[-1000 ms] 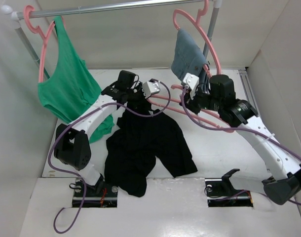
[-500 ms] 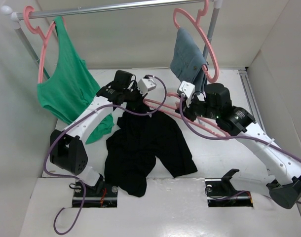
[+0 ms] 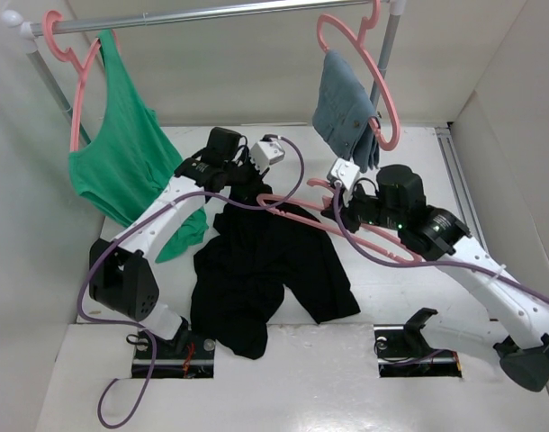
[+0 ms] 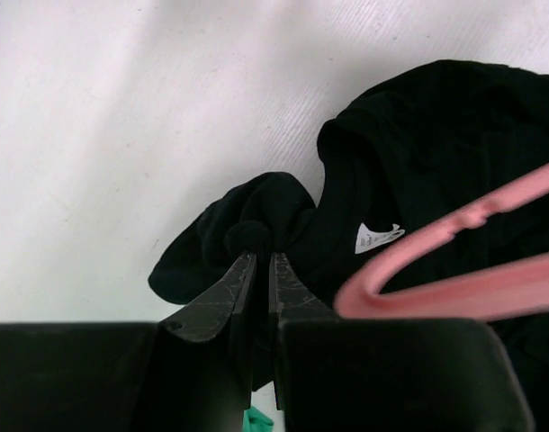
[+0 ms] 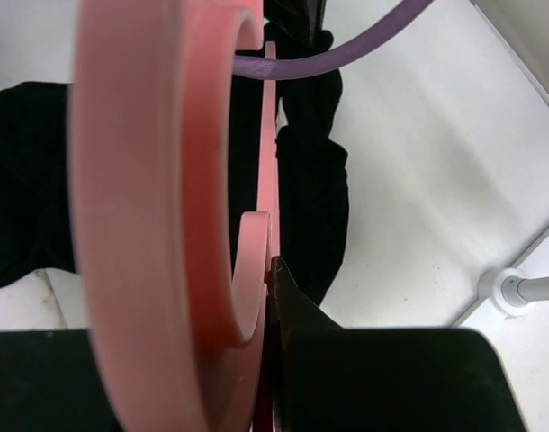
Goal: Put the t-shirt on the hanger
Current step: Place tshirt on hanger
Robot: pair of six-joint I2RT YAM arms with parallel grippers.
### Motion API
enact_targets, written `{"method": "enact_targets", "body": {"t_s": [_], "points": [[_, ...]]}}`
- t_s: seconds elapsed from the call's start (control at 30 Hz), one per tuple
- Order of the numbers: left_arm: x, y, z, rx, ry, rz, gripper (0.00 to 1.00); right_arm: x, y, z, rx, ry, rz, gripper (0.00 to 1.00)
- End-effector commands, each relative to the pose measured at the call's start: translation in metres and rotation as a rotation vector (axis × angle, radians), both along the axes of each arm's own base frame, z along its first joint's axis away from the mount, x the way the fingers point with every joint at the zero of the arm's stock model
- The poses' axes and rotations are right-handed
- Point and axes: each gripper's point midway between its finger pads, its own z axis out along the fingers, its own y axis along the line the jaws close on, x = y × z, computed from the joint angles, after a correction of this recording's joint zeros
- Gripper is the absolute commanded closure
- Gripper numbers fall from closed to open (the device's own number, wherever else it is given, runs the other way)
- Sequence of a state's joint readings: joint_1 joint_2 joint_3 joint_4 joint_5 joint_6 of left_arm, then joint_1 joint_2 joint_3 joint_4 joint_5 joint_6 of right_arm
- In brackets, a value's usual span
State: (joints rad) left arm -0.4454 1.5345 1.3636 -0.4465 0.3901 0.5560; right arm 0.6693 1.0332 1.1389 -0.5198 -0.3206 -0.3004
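The black t-shirt (image 3: 265, 270) lies crumpled on the white table, collar end toward the back. My left gripper (image 3: 246, 176) is shut on a fold of its cloth by the collar. In the left wrist view the closed jaws (image 4: 259, 256) pinch the t-shirt (image 4: 436, 135) next to its white neck label (image 4: 378, 237). My right gripper (image 3: 339, 205) is shut on the pink hanger (image 3: 292, 199), holding it low over the shirt's top with one rounded end (image 4: 463, 292) by the collar. In the right wrist view the hanger (image 5: 139, 180) fills the left and one finger (image 5: 297, 306) presses against it.
A green tank top (image 3: 121, 162) hangs on a pink hanger at the rail's (image 3: 211, 13) left end. A grey-blue cloth (image 3: 346, 108) hangs on another pink hanger at the right, just behind my right arm. The rack's foot (image 5: 517, 288) stands at the back right. White walls enclose the table.
My right gripper swung the hanger left toward the collar, then drew back a little to the right. My left gripper moved slightly toward the back, still holding the cloth.
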Motion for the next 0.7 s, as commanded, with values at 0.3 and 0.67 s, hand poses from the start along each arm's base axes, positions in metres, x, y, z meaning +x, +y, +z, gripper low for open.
{"method": "enact_targets", "body": {"t_s": [0.3, 0.67], "points": [[-0.024, -0.013, 0.065, -0.146, -0.042, -0.059, 1.00, 0.041, 0.025, 0.003, 0.038, -0.074, -0.044, 1.00], [-0.043, -0.040, 0.163, -0.344, -0.153, -0.192, 1.00, 0.071, 0.052, 0.035, 0.149, -0.199, -0.031, 1.00]]}}
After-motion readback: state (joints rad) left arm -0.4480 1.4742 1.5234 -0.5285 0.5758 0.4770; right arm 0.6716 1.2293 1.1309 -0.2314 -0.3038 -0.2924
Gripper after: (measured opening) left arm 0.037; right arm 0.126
